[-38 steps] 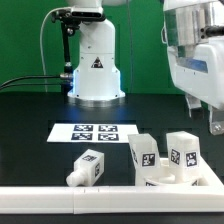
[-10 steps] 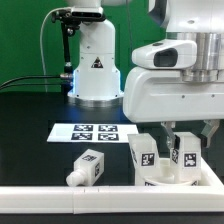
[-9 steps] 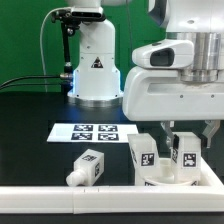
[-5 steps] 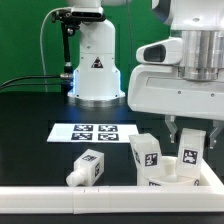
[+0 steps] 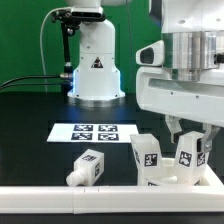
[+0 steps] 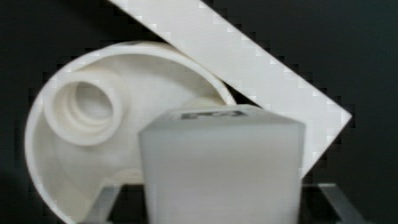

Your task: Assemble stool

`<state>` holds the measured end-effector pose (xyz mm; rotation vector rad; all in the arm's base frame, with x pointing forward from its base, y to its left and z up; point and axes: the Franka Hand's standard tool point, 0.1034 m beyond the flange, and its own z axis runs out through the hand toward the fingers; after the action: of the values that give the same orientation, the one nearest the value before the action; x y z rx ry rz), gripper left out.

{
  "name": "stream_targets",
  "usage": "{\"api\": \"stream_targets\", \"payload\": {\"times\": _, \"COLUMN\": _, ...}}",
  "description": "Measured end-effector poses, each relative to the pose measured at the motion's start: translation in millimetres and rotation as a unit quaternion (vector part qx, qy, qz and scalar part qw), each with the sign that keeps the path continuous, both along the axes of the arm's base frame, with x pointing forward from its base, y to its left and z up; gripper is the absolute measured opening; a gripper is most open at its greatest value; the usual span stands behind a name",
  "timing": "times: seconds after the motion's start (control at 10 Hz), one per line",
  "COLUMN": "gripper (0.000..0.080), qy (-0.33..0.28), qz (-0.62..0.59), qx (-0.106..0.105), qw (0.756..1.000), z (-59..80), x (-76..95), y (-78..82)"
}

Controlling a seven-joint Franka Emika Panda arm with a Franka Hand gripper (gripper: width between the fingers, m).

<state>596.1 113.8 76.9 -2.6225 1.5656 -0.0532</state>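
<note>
Two fingers (image 5: 172,128) of the end effector (image 5: 191,140) were closed narrowly on a white stool leg (image 5: 192,151), gripping its sides and holding it slightly tilted. Beneath it lay the round seat (image 6: 98,110), with a second leg (image 5: 146,155) upright just beside the held one. A third leg (image 5: 88,167) lay on the desk (image 5: 30,110), near the marker board (image 5: 92,131).
</note>
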Motion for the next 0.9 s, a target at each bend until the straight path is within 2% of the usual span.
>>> {"api": "stream_targets", "payload": {"times": 0.1, "gripper": 0.0334, "qy": 0.006, "qz": -0.083, "qx": 0.013, "qw": 0.996, "z": 0.5, "x": -0.1, "y": 0.4}}
{"api": "stream_targets", "payload": {"times": 0.3, "gripper": 0.0334, "qy": 0.016, "qz": -0.267, "qx": 0.038, "qw": 0.963, "z": 0.3, "x": 0.7, "y": 1.3}}
{"api": "stream_targets", "payload": {"times": 0.5, "gripper": 0.0334, "qy": 0.015, "qz": -0.311, "qx": 0.043, "qw": 0.949, "z": -0.8, "x": 0.6, "y": 2.0}}
{"api": "stream_targets", "payload": {"times": 0.6, "gripper": 0.0334, "qy": 0.018, "qz": -0.351, "qx": 0.047, "qw": 0.935, "z": -0.9, "x": 0.6, "y": 2.2}}
{"api": "stream_targets", "payload": {"times": 0.7, "gripper": 0.0334, "qy": 0.020, "qz": -0.391, "qx": 0.057, "qw": 0.918, "z": -0.3, "x": 1.5, "y": 1.1}}
{"api": "stream_targets", "payload": {"times": 0.8, "gripper": 0.0334, "qy": 0.023, "qz": -0.445, "qx": 0.078, "qw": 0.892, "z": 0.8, "x": 3.0, "y": -1.0}}
{"api": "stream_targets", "payload": {"times": 0.9, "gripper": 0.0334, "qy": 0.030, "qz": -0.516, "qx": 0.094, "qw": 0.851, "z": 0.9, "x": 4.1, "y": 0.0}}
